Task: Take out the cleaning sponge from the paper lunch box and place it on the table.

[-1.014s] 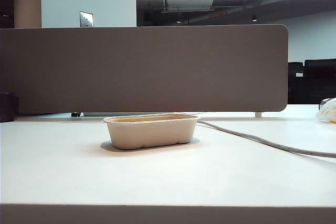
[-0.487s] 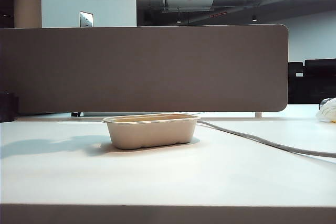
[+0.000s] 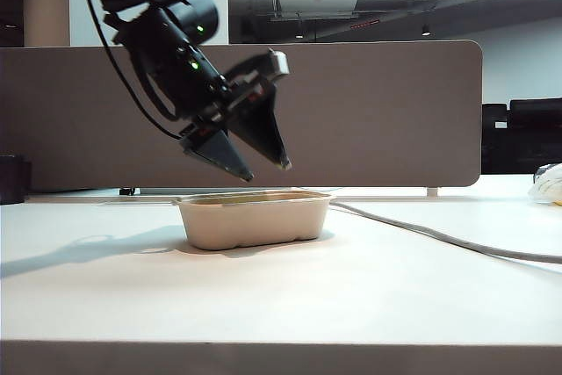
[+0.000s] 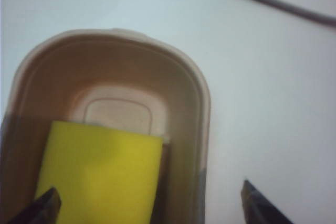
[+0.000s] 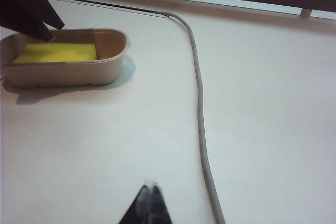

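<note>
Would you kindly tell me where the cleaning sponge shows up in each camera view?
Exterior view: not visible, hidden by the paper lunch box wall.
Left wrist view: cleaning sponge low in the picture, inside the box.
Right wrist view: upper left, in the box.
Shared landmark: the grey cable.

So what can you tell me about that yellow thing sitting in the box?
It is the cleaning sponge, a rectangular block of bright yellow foam with a thin dark layer along one edge. It lies flat on the floor of the paper lunch box, filling one end and leaving the other end bare. From the side, the box wall hides it completely. Nothing grips it: the left hand hangs open just above the box, fingers apart. The right hand is shut, off to the side above the table.
</note>
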Controlling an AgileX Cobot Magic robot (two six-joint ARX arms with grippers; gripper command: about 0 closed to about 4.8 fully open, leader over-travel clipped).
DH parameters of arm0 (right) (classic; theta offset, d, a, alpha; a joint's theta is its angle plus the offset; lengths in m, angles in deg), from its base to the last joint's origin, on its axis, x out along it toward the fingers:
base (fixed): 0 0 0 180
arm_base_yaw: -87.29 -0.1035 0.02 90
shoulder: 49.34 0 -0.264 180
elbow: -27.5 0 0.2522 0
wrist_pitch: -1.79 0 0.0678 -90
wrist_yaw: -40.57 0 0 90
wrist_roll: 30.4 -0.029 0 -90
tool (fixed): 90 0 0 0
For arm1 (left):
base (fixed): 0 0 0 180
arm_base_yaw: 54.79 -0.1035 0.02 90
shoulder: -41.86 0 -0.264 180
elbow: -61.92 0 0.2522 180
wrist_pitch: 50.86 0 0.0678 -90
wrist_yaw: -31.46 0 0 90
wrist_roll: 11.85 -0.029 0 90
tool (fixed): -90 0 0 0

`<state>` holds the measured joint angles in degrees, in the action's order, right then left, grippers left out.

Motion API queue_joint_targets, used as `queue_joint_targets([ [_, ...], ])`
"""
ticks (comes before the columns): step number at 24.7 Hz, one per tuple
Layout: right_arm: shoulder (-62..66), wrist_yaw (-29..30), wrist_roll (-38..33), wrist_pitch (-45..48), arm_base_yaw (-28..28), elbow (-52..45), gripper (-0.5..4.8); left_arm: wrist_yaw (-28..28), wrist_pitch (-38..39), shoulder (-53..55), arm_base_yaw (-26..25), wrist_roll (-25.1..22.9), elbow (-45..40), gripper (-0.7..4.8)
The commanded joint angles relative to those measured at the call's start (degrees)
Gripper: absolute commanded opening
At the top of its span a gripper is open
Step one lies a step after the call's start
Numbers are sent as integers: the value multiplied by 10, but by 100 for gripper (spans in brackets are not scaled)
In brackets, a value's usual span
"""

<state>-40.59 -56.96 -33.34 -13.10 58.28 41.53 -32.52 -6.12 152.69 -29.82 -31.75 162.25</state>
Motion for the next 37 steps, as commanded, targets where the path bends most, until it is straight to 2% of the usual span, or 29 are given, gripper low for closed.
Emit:
queue_joint_targets([
  [1, 0, -1, 0, 9, 0, 0, -5, -62, -11, 10, 15, -27, 4, 421],
  [6, 1, -1, 0, 10, 0, 0, -5, -111, -25, 35, 15, -26, 4, 421],
  [16, 1, -1, 0, 10, 0, 0, -5, -121, -10, 71, 15, -26, 4, 415],
  [18, 1, -1, 0, 9, 0, 0, -5, -125, -5, 77, 15, -27, 4, 312],
  [19, 1, -1, 0, 9, 0, 0, -5, -134, -1, 80, 15, -29, 4, 119],
  [20, 1, -1, 0, 10, 0, 0, -5, -133, 2, 81, 15, -37, 4, 22],
  [21, 1, -1, 0, 10, 0, 0, -5, -134, 3, 82, 15, -40, 4, -10],
  [30, 1, -1, 0, 10, 0, 0, -5, -130, -3, 42, 14, -36, 27, -6],
  [37, 0, -1, 0, 10, 0, 0, -5, -140, 17, -59, 16, -27, 52, -6],
])
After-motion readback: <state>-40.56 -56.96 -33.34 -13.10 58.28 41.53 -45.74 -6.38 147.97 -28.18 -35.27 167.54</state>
